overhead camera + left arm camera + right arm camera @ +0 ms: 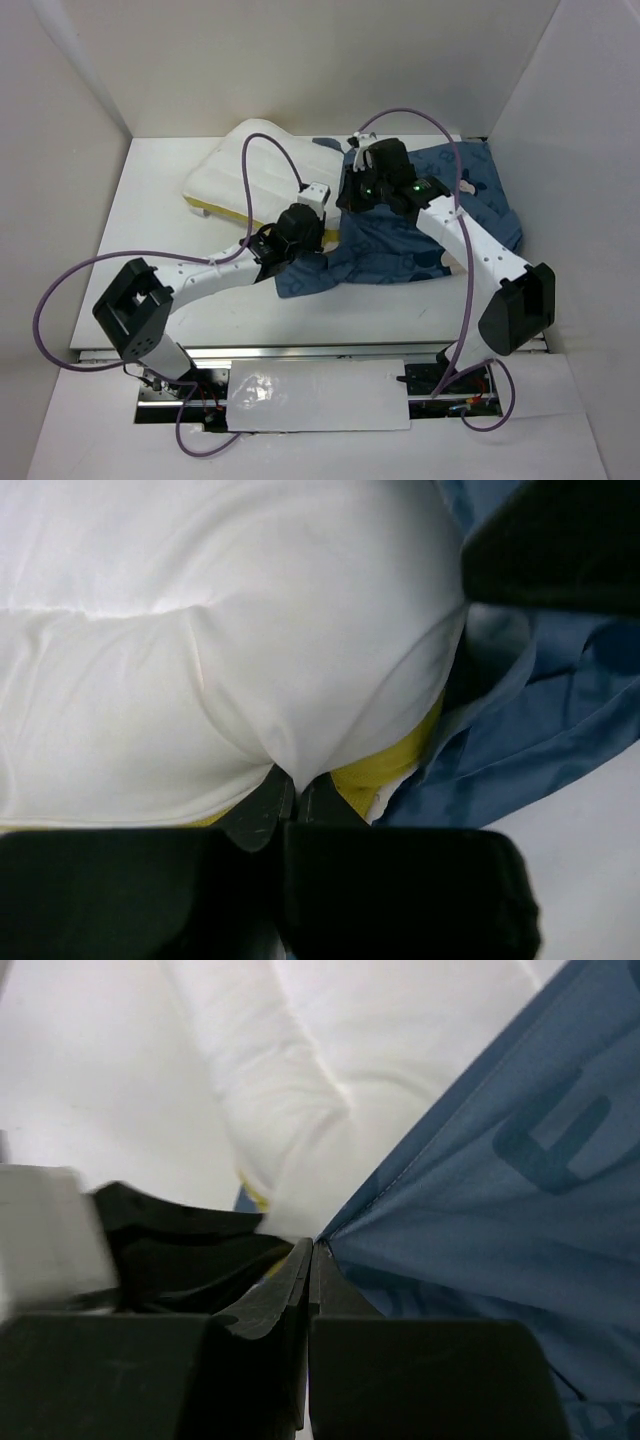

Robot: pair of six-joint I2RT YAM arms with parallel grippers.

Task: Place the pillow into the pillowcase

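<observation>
A white table [150, 260] stands between white walls. The pillow [250, 170] lies on its far left part. The left arm reaches to the pillow's near right corner, where the left gripper [296, 780] is pressed together on the white cloth by the yellow seam. The crumpled pillowcase [400, 250] lies to the right, partly hidden under the bent right arm. The right gripper [312, 1250] pinches its blue hem. One printed letter [548, 1138], perhaps an E, shows.
</observation>
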